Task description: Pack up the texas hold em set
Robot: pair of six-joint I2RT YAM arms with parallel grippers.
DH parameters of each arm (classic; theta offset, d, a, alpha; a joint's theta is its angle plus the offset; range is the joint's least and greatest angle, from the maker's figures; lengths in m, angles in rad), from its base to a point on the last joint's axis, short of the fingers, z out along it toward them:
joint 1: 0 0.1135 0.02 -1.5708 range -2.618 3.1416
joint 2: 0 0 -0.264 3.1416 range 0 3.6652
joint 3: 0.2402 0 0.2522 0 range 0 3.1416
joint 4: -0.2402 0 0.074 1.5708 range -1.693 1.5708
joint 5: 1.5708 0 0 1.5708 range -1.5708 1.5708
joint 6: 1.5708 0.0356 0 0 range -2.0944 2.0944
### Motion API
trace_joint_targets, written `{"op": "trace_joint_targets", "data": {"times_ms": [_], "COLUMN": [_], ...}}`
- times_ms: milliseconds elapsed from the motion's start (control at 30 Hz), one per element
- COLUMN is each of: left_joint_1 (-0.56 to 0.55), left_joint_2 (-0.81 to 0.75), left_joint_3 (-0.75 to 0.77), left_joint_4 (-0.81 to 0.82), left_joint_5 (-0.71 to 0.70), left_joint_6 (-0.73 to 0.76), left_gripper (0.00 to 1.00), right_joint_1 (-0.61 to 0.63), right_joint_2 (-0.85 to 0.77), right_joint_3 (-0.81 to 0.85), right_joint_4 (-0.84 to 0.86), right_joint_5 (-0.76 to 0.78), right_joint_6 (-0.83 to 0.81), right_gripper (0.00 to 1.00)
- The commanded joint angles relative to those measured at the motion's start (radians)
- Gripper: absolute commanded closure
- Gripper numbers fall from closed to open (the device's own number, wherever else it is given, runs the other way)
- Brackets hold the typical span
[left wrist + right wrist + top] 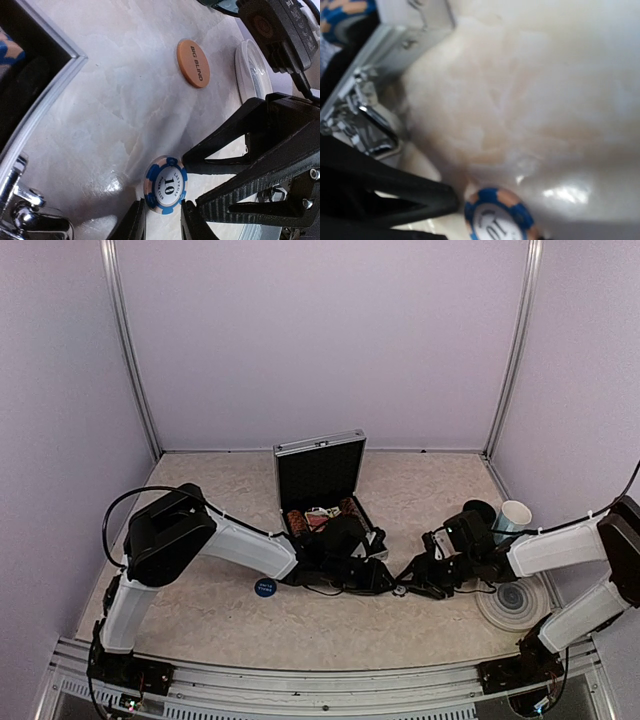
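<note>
The ribbed silver case (320,475) stands open mid-table, its black tray holding chips and cards. Right of it both grippers meet low over the table. A blue-and-white "10" chip (165,184) lies between the fingertips of my left gripper (162,220), and both fingers touch its rim. My right gripper (194,182) comes in from the right with its jaws apart, one tip against the chip's edge. The right wrist view shows the same chip (500,217) at its bottom edge, blurred. An orange "BIG BLIND" button (193,63) lies further out. A blue round button (264,587) lies by the left arm.
A dark mug (480,512) and a pale mug (515,512) stand at the right. The round grey ringed coaster (512,602) lies in front of them, close to the right arm. The case's metal edge (45,100) and latch (365,125) sit close beside both grippers.
</note>
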State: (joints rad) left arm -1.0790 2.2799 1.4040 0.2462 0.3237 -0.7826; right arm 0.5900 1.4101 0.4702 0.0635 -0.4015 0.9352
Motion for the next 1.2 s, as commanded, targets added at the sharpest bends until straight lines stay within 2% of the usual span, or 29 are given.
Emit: {"op": "trace_joint_targets", "data": {"times_ms": [0,300,433,500,567,667,767,900,1167], "left_joint_1": [-0.036,-0.035,-0.034,-0.032,-0.029,-0.027,-0.026,-0.029,-0.032], "left_joint_2": [0.052,0.061,0.06,0.057,0.05,0.033,0.036,0.051,0.061], "left_joint_3": [-0.041,-0.03,-0.03,-0.033,-0.039,-0.048,-0.047,-0.04,-0.029], "left_joint_4": [-0.119,-0.123,-0.128,-0.132,-0.138,-0.151,-0.153,-0.141,-0.149], "left_joint_5": [0.02,0.026,0.025,0.021,0.012,-0.004,-0.001,0.015,0.014], "left_joint_6": [0.004,0.008,0.009,0.009,0.011,0.018,0.018,0.003,0.004], "left_gripper": [0.73,0.73,0.73,0.74,0.73,0.74,0.77,0.81,0.82], "right_joint_1": [0.048,0.055,0.059,0.059,0.059,0.059,0.059,0.059,0.062], "right_joint_2": [0.055,0.055,0.04,0.01,-0.018,-0.059,-0.109,-0.106,-0.037], "right_joint_3": [-0.003,0.043,0.067,0.098,0.157,0.225,0.235,0.223,0.135], "right_joint_4": [0.145,0.306,0.301,0.181,-0.051,-0.345,-0.483,-0.573,-0.515], "right_joint_5": [-0.084,-0.203,-0.222,-0.176,-0.066,0.093,0.188,0.236,0.239], "right_joint_6": [0.027,0.041,0.036,-0.002,-0.099,-0.194,-0.229,-0.258,-0.261], "right_gripper": [0.52,0.52,0.52,0.52,0.53,0.61,0.71,0.86,0.91]}}
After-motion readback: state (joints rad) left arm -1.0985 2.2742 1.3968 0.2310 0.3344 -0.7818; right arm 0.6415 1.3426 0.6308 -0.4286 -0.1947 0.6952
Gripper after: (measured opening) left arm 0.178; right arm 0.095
